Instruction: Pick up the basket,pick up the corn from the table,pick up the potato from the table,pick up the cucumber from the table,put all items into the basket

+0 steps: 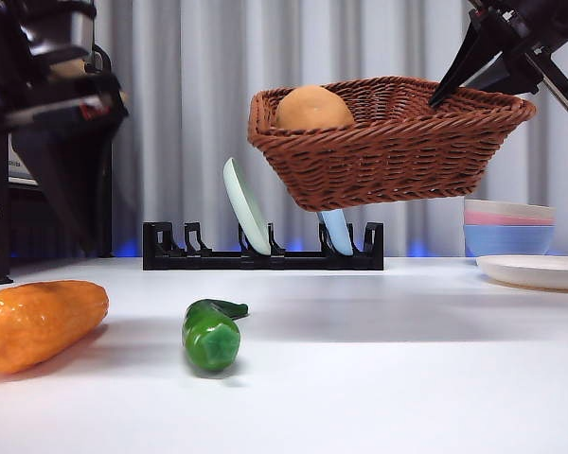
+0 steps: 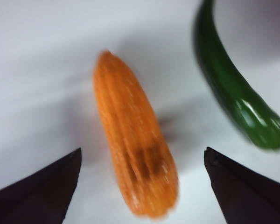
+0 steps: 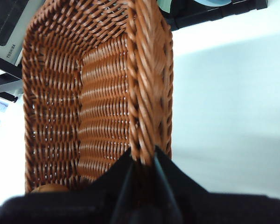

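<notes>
My right gripper (image 3: 143, 156) is shut on the rim of the brown wicker basket (image 3: 102, 93) and holds it tilted in the air above the table (image 1: 379, 378); in the front view it reaches in at the top right (image 1: 447, 93). The potato (image 1: 312, 109) lies inside the basket (image 1: 398, 151) at its far end from that gripper. On the table at the near left lies the orange corn (image 1: 38, 322), with the green cucumber (image 1: 211, 333) beside it. My left gripper (image 2: 143, 149) hovers open above the corn (image 2: 133, 140), its jaws on either side. The cucumber (image 2: 233, 88) lies just outside one jaw.
A black dish rack (image 1: 262, 253) with two upright plates stands at the back under the basket. Stacked bowls (image 1: 508, 227) and a flat plate (image 1: 535, 270) sit at the back right. My left arm (image 1: 52, 104) looms dark at the upper left.
</notes>
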Tool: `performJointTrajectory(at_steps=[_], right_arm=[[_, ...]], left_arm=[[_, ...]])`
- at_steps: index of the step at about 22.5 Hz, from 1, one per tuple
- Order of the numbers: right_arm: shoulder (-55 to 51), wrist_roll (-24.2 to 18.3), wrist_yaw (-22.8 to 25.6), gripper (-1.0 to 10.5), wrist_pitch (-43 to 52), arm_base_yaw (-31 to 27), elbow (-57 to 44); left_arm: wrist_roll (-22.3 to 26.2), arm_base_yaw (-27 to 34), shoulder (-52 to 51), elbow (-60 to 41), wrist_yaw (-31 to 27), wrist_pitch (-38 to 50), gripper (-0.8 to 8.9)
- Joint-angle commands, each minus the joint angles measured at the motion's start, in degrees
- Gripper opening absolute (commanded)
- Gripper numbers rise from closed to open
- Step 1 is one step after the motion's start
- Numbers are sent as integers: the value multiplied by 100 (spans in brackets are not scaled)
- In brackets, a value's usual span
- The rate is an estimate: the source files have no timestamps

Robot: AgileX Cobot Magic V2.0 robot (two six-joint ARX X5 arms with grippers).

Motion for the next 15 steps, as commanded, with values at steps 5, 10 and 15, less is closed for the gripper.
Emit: performJointTrajectory(at_steps=[5, 10, 15], right_arm=[[-24, 74, -61, -16, 87, 0, 9], [-24, 76, -61, -16, 87, 2, 9], [-24, 76, -48, -16, 87, 0, 9]], left_arm=[[345, 404, 796, -48, 564, 422, 439], [476, 428, 1215, -48, 529, 501, 426], [844, 417, 1222, -44, 560, 538, -8]])
